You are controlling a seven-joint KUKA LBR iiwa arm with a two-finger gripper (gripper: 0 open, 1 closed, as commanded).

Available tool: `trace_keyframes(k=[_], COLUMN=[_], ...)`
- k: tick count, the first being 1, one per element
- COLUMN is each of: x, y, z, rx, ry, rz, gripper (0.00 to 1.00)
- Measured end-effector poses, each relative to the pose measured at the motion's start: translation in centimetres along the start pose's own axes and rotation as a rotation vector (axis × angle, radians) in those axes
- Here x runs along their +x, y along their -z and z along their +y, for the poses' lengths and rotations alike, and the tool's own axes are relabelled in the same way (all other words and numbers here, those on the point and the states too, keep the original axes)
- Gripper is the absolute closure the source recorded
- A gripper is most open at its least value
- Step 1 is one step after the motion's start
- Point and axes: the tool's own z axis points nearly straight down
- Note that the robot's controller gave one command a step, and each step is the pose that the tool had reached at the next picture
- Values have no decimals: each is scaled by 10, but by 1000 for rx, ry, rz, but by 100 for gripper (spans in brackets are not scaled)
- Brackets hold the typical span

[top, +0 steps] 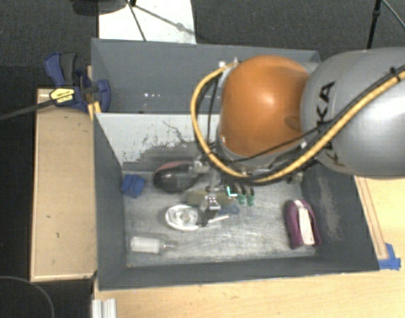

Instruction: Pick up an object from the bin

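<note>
My gripper hangs low over the middle of the bin floor, under the orange cover. Just left of it and touching or nearly touching lies a shiny white round thing, like a small cup or lid. A dark oval thing, mouse-shaped, rests behind that, close to the gripper's upper left.
A small blue thing sits by the left wall. A clear little bottle lies at the front left. A purple thing with a white label lies at the right. The arm and its cables cover the back right of the bin.
</note>
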Motion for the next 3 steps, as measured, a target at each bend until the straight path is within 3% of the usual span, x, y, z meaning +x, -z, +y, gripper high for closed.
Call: trace_keyframes(k=[1,2,3], x=[-11,-13,-12], y=[-162,-158,29], z=[-13,-12,12], rx=[1,-1,-1], ry=[192,186,334], rz=[0,-6,-16], gripper=[0,100,100])
